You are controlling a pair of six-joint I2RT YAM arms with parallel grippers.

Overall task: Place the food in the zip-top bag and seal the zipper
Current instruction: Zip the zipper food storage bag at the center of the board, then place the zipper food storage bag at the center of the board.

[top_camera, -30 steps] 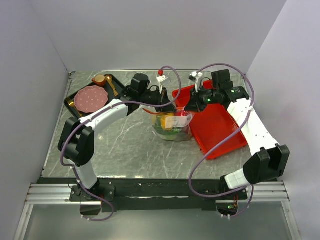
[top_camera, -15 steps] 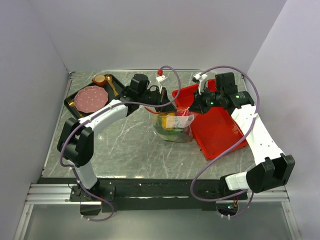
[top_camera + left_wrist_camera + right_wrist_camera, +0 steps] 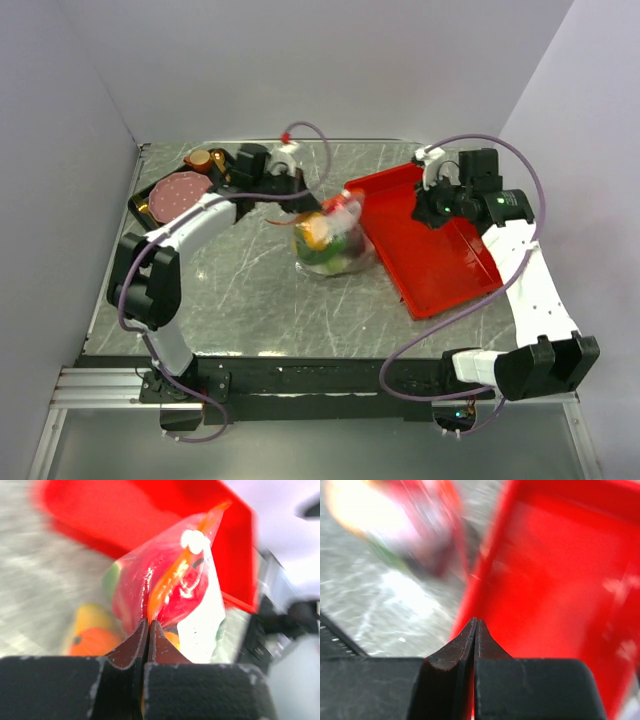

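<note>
The clear zip-top bag (image 3: 328,245) lies on the table left of the red tray, with the food inside. An orange (image 3: 92,642), a yellow fruit (image 3: 92,617) and a red piece (image 3: 185,597) show through the plastic. The orange-red zipper (image 3: 172,577) runs from my left gripper's (image 3: 149,621) tips up and away. That gripper (image 3: 310,203) is shut, pinching the near end of the zipper at the bag's upper left. My right gripper (image 3: 475,620) is shut with nothing in it. It hangs over the tray's left rim (image 3: 422,212), apart from the bag. Both wrist views are blurred.
The red tray (image 3: 440,260) lies tilted at the right. At the back left, a black tray (image 3: 143,212) holds a pink plate (image 3: 178,195) and gold utensils (image 3: 200,158). Walls close in the table at the left, back and right.
My left gripper has pulled to the left and back, and the bag has shifted left with it. My right gripper has drawn off to the right, away from the bag and over the tray.
</note>
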